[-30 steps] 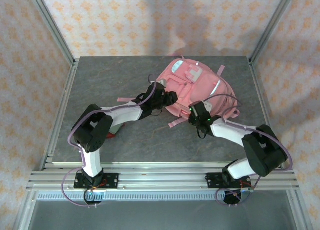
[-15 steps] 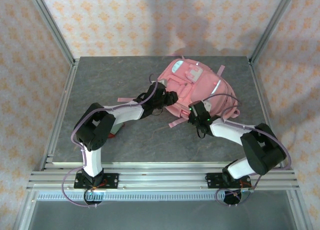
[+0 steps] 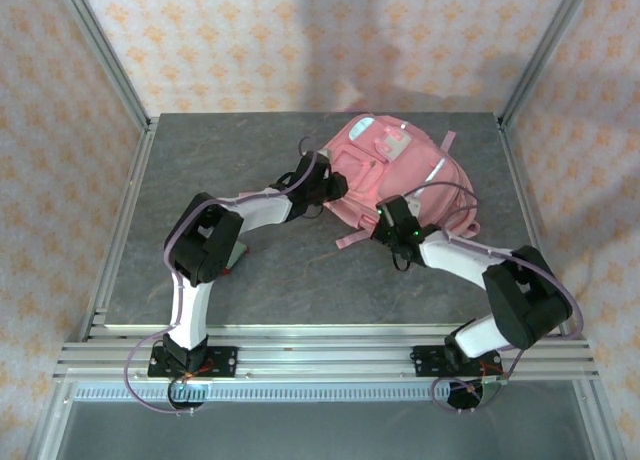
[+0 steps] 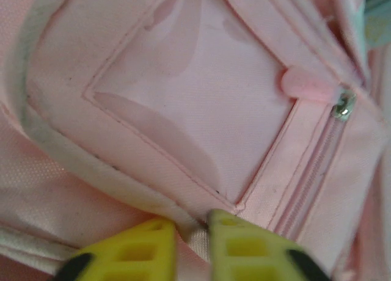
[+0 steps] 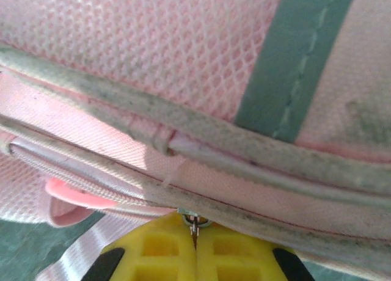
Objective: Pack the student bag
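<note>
On the grey table (image 3: 200, 160) lies the student bag (image 3: 385, 175), contents hidden.

Left arm (image 3: 260, 208): white-and-black, elbow bent near base, forearm reaching forward and right. Left claw (image 4: 190, 232): yellow fingers nearly together, nipping seam fold of large pink fabric backpack (image 4: 183, 110). Right arm (image 3: 455, 260): elbow out to right, forearm angled forward-left. Right claw (image 5: 195, 241): yellow fingers pressed flat together.
</note>
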Robot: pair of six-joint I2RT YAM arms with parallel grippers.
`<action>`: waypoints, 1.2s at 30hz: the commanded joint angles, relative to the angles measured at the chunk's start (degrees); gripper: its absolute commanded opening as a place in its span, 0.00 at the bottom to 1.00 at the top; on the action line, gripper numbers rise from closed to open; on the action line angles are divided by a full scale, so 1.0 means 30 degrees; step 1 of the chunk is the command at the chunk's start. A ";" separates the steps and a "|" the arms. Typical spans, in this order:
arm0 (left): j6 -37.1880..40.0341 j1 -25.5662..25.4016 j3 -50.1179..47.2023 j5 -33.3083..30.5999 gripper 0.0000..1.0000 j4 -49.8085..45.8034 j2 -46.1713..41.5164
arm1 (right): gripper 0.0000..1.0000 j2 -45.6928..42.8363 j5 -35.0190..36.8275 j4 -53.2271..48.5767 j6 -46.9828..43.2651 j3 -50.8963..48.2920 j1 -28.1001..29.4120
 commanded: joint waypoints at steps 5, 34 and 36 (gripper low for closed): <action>0.0258 -0.0242 0.0060 0.1274 0.00 -0.0241 0.0821 | 0.00 0.4438 -0.2933 -0.4774 -0.1457 0.7132 0.1170; 0.0336 -0.0701 0.5460 0.1007 0.40 -0.1771 0.1843 | 0.00 -0.3055 -0.4297 -0.2840 -0.1695 -0.1106 0.1829; 0.0646 -0.0722 0.5611 0.0451 0.21 -0.2232 0.2366 | 0.00 -0.3317 -0.3852 -0.2956 -0.1551 -0.1208 0.1829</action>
